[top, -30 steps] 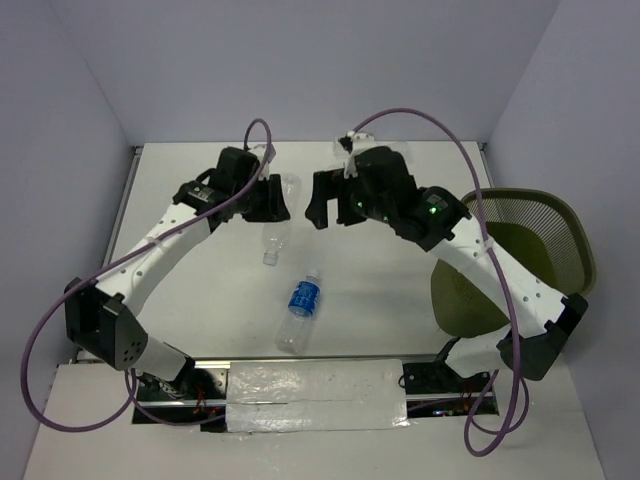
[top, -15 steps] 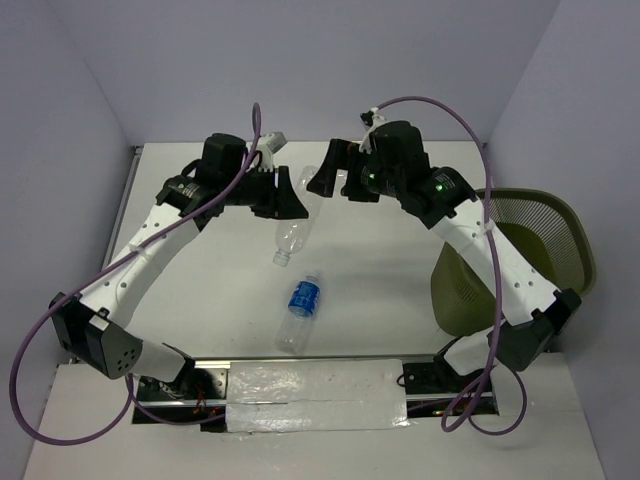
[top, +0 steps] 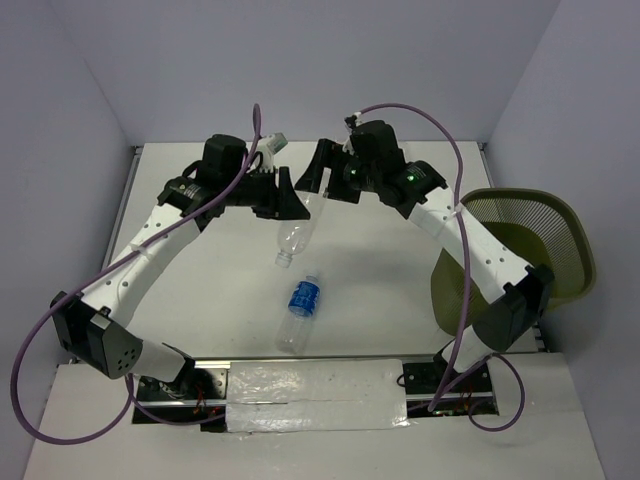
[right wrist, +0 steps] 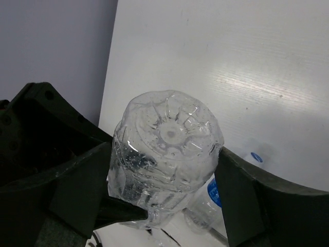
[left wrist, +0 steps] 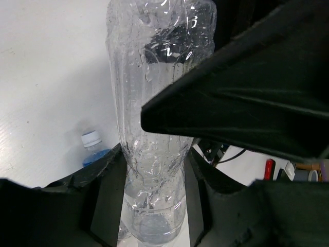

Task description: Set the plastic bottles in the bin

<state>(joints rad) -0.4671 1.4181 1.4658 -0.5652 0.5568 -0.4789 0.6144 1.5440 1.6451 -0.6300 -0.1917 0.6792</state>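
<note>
My left gripper (top: 290,205) is shut on an unlabelled clear plastic bottle (top: 293,232) and holds it above the table, neck down. In the left wrist view (left wrist: 157,175) the bottle (left wrist: 154,103) stands between my fingers. My right gripper (top: 314,184) is open, its jaws on either side of the bottle's base (right wrist: 167,139), close to or just touching it. A second bottle with a blue label (top: 300,305) and white cap lies on the table nearer the front, also seen in both wrist views (left wrist: 95,154) (right wrist: 213,193). The olive-green mesh bin (top: 525,198) stands at the right. At least one more clear bottle lies at the back, mostly hidden behind my right gripper.
The right gripper's black finger (left wrist: 241,103) crosses the left wrist view in front of the bottle. Purple cables arc over both arms. White walls close the table at the back and sides. A taped strip (top: 315,395) runs along the front edge.
My left gripper lifted the clear bottle higher above the table. My right arm swung left, away from the bin, and brought its jaws around the bottle's base.
</note>
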